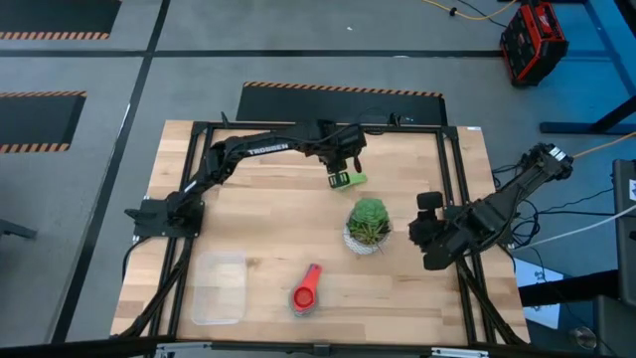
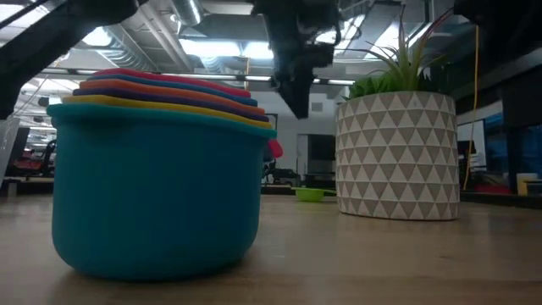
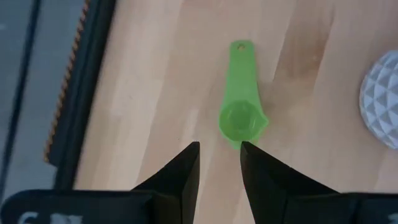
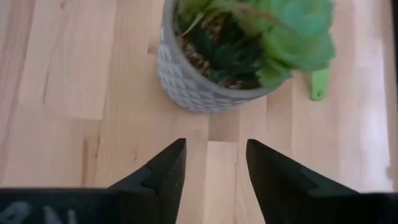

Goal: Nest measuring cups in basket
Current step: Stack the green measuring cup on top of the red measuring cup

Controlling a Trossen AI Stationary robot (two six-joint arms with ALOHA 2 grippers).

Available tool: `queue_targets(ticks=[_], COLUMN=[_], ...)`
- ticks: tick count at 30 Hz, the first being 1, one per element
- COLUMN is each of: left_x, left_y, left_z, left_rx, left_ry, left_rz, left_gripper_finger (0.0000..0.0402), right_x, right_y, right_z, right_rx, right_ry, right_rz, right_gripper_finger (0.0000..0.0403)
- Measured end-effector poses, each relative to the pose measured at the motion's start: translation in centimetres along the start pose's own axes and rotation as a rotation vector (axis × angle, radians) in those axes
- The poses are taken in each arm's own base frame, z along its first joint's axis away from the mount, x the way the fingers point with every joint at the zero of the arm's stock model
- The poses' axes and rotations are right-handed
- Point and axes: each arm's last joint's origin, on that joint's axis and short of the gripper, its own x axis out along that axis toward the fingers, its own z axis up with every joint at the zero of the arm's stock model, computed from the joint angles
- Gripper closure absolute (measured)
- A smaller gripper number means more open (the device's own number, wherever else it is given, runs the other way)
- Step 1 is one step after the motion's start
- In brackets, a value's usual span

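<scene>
My left tool hangs parted and empty just short of the green measuring cup, its handle running straight away from me; my right tool waits, parted.

Robotics lab, grey floor with hazard-striped tape, framed workbench

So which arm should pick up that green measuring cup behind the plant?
Left. The left gripper hangs right over the green measuring cup, jaws open and empty. The right gripper waits beside the potted plant, which stands between it and the cup.
</scene>
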Motion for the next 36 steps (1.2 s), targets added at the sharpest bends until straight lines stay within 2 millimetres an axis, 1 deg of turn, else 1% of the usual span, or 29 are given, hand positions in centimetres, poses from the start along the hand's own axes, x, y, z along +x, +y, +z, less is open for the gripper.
queue_targets(ticks=[3,5,8,11,17,22,27,31,36], left_x=[2.1,3.4,5.2,6.6,9.3,10.9,12.0,12.5,12.9], left_y=[0.6,0.9,1.3,1.4,1.2,1.2,1.3,1.2,1.1], left_z=[-0.1,-0.7,-1.2,-2.0,-3.2,-4.2,-4.7,-4.8,-5.2], left_rx=[0.01,0.02,0.005,-0.004,-0.015,-0.028,-0.053,-0.07,-0.089], left_ry=[-0.014,0.023,0.014,0.033,0.024,0.018,-0.012,-0.036,-0.027], left_rz=[-0.026,-0.037,-0.062,-0.104,-0.113,-0.111,-0.108,-0.145,-0.149], left_gripper_finger=[0.0292,0.0292,0.0292,0.0292,0.0292,0.0292,0.0292,0.0292,0.0292], right_x=[-0.7,-1.0,-1.5,-1.8,-1.9,-1.8,-1.7,-1.7,-1.7], right_y=[-0.8,-1.3,-1.9,-2.5,-3.3,-3.7,-3.9,-4.0,-3.9], right_z=[-0.2,-0.3,-0.5,-0.6,-0.6,-0.5,-0.4,-0.4,-0.4], right_rx=[0.023,0.037,0.057,0.066,0.064,0.053,0.066,0.063,0.061], right_ry=[-0.038,-0.058,-0.085,-0.104,-0.127,-0.123,-0.117,-0.116,-0.116], right_rz=[-0.007,-0.008,-0.016,-0.025,-0.069,-0.087,-0.097,-0.096,-0.094], right_gripper_finger=[0.023,0.023,0.023,0.023,0.023,0.023,0.023,0.023,0.023])
